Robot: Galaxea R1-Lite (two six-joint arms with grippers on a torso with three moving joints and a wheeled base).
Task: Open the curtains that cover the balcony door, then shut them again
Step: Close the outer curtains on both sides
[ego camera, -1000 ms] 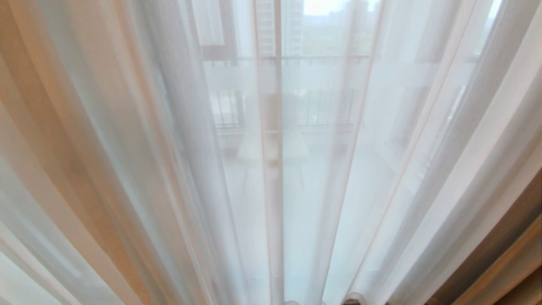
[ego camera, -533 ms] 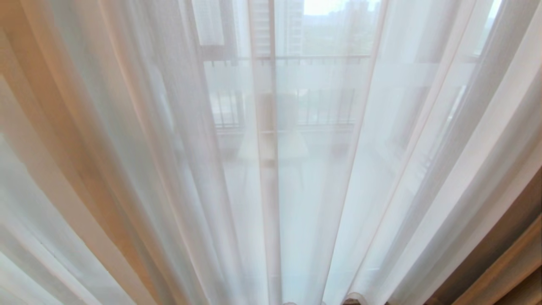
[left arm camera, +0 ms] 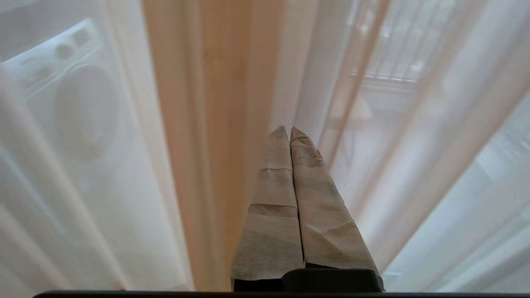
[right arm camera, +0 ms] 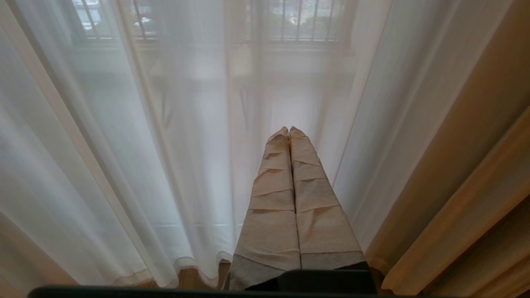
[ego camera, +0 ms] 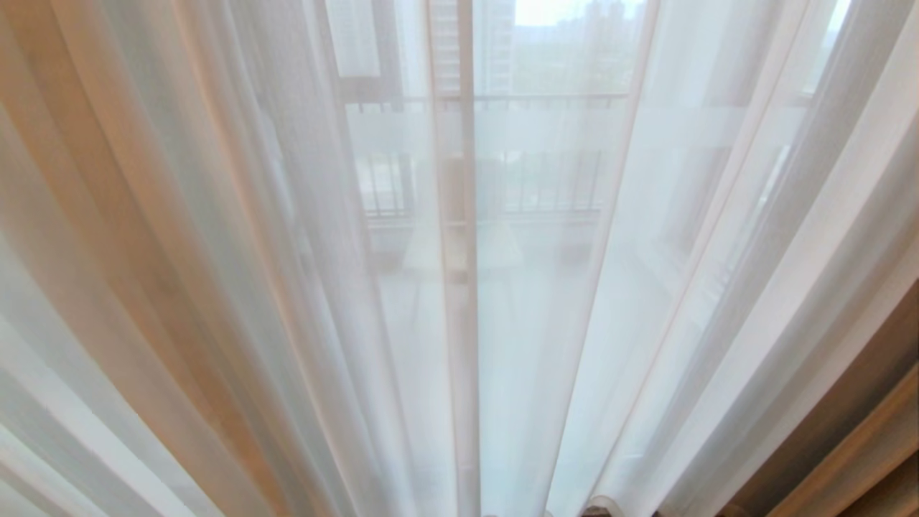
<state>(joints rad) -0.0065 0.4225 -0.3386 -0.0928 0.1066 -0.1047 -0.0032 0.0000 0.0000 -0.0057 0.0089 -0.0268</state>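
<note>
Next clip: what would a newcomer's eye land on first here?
The sheer white curtain fills the head view, drawn shut, with the balcony railing showing hazily through its upper middle. The thick beige drape hangs at the lower right. In each wrist view, paper-wrapped fingers point shut at the fabric.

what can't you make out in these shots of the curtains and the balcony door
- Balcony door, head view: veiled by the sheer curtain; whether it is open or shut cannot be told.
- Round-fronted machine, left wrist view: only a hazy outline through the sheer fabric.
- Thick curtain, head view: cut off by the lower corner.
- Left gripper: fingers pressed together; no fabric visibly between them.
- Both arms: outside the head view.
</note>
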